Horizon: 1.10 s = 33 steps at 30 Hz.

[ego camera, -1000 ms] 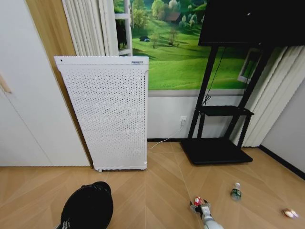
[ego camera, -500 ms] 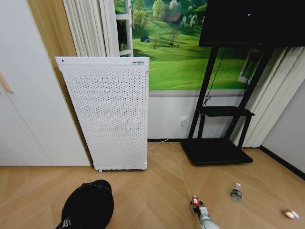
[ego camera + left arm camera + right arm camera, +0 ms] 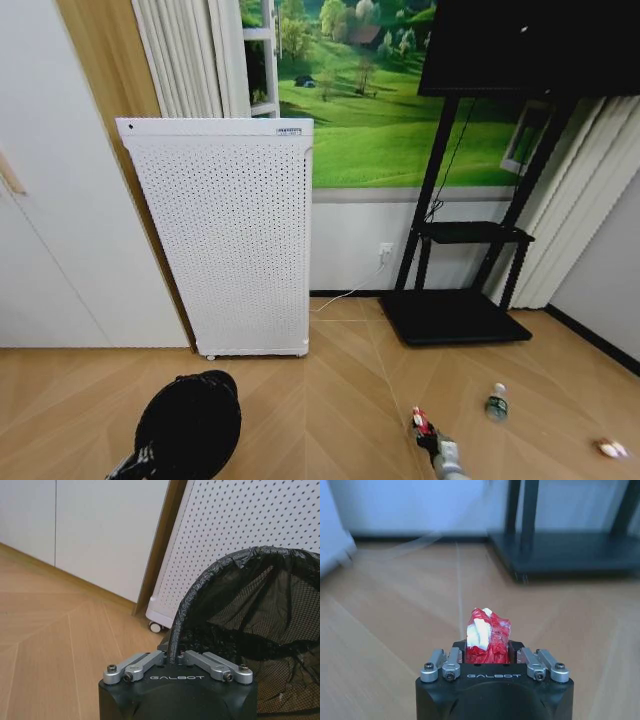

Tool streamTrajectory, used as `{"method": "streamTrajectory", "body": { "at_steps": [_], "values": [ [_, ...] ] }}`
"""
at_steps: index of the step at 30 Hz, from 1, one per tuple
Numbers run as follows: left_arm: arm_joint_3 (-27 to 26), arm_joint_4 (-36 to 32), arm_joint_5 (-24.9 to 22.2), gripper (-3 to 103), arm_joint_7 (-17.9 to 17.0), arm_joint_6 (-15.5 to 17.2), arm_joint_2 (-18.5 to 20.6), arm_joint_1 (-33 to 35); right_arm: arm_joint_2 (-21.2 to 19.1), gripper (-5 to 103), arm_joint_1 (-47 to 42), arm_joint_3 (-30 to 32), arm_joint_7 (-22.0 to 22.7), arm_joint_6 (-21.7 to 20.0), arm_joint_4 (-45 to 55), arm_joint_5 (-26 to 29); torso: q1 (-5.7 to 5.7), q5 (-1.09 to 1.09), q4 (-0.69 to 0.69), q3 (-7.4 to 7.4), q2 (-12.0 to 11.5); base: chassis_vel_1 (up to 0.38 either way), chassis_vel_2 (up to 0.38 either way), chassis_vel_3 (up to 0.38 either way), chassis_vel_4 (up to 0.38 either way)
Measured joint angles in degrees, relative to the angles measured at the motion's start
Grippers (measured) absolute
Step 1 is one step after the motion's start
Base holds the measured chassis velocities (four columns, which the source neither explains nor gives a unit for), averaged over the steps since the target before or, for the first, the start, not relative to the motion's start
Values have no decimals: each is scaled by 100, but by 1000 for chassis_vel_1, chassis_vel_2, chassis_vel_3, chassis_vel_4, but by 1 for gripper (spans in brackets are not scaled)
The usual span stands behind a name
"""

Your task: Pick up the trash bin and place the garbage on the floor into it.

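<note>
The right pincer (image 3: 487, 652) clamps the red-and-white wrapper (image 3: 487, 635); the trash bin (image 3: 188, 430) (rim pinched by the left pincer (image 3: 175, 661)) sits off to its left.

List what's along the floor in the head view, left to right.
trash bin held at its rim by the left gripper → red-and-white wrapper in the right gripper → greenish bottle → white-and-pink scrap.

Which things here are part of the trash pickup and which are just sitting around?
Job: trash bin held by left gripper; red-and-white wrapper in right gripper; bottle; scrap.
Bystanders: white perforated appliance, black stand.
</note>
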Motion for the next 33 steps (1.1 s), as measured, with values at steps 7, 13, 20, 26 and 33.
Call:
{"method": "streamTrajectory", "body": {
  "at_steps": [7, 13, 20, 26, 33],
  "values": [
    [318, 512, -79, 0, -172, 186, 55, -276, -463, 43, -818, 29, -638, 212, 1930, 810, 0, 4, 0, -1, 0, 0, 0, 0, 0],
    [960, 574, -1409, 0, -1123, 808, 569, -851, -854, 42, -1230, -95, -2033, 978, 2897, 909, 0, 3, 2, -1, 0, 0, 0, 0, 0],
    [1628, 887, -1904, 0, -1351, 923, 1401, -1607, -1019, 42, -1341, -219, -2879, 1371, 3238, 911, 1, 0, 2, 0, 0, 0, 0, 0, 0],
    [2401, 1511, -1974, 0, -1292, 904, 2200, -2715, -1077, 42, -1102, -607, -2958, 1469, 3364, 682, 1, 0, 3, 0, 0, 0, 0, 0, 0],
    [3547, 2139, -1678, 0, -956, 915, 2640, -4117, -1088, 42, -861, -1043, -2926, 1455, 3334, 479, 1, 6, 2, 0, 0, 0, 0, 0, 0]
  ]
}}
